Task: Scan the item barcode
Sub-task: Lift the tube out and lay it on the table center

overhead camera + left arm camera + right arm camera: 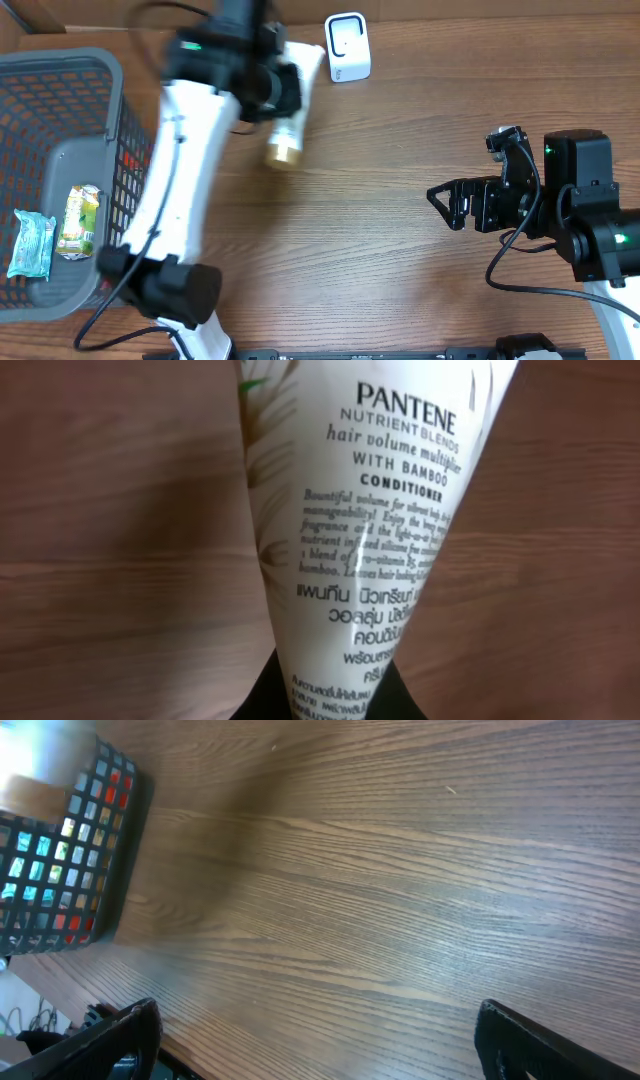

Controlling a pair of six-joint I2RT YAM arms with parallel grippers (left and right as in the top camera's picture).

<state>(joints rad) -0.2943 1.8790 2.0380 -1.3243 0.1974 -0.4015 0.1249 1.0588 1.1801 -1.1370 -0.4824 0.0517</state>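
Overhead, we start at the left edge, where a grey basket (60,57) sits on the table (380,290) with a teal packet (30,245) and a green-yellow packet (78,222) lying side by side inside it. Just right of the basket, the white left arm (180,180) reaches across the wood toward the far edge. The left gripper (272,88) is clamped on a white tube (292,125), whose gold cap (283,152) points toward the near side. We cannot tell whether the tube touches the wood. Its other end lies near a small white scanner (347,46), which stands just to its right at the far edge. From the left wrist we see the tube filling the middle of the view, its printed label reading Pantene conditioner, with dark fingers (262,698) pressed against both of its sides at the bottom. Well apart, at the right side of the table, the right gripper (440,200) points left with its jaws spread wide and nothing between them. From the right wrist we see only bare wood between its two fingers (120,1040), and the basket sits in the top left corner.
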